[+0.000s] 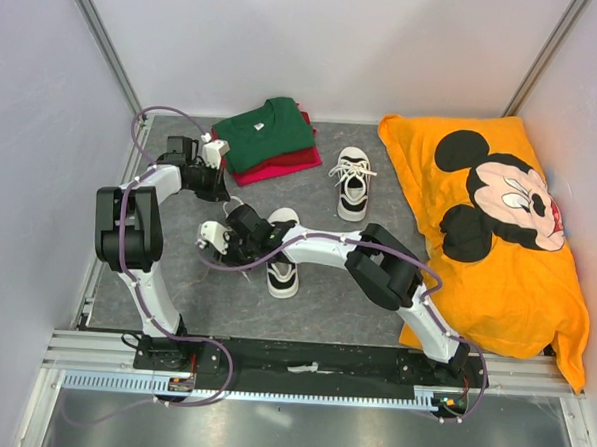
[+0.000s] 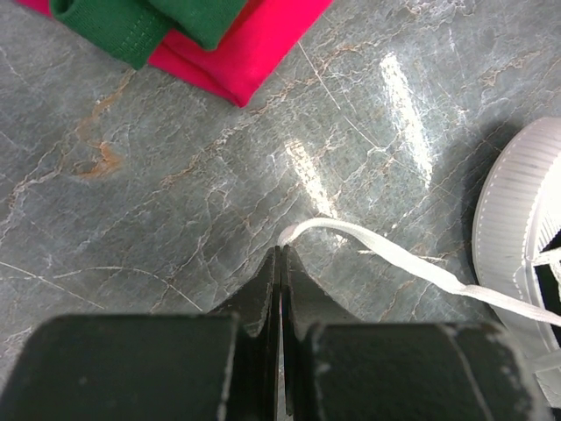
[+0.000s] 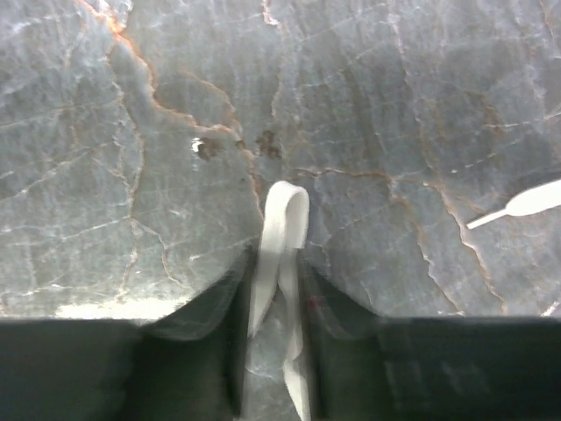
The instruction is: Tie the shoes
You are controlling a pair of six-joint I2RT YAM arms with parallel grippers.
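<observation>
Now left claw (image 2: 280, 256) clenched on lace end (image 2: 302, 230); lace runs toward 4 o'clock to shoe (image 2: 513, 210). Right claw (image 3: 273, 272) closes around loop (image 3: 286, 206), long axis 12 o'clock.

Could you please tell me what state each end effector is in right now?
Left end effector: closed, pinching the end of a white shoelace.
Right end effector: jaws partly apart around a lace loop; whether it grips cannot be told.

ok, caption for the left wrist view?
Left gripper shut on the tip of a white lace that runs to the shoe at right; folded shirts beyond.
</observation>
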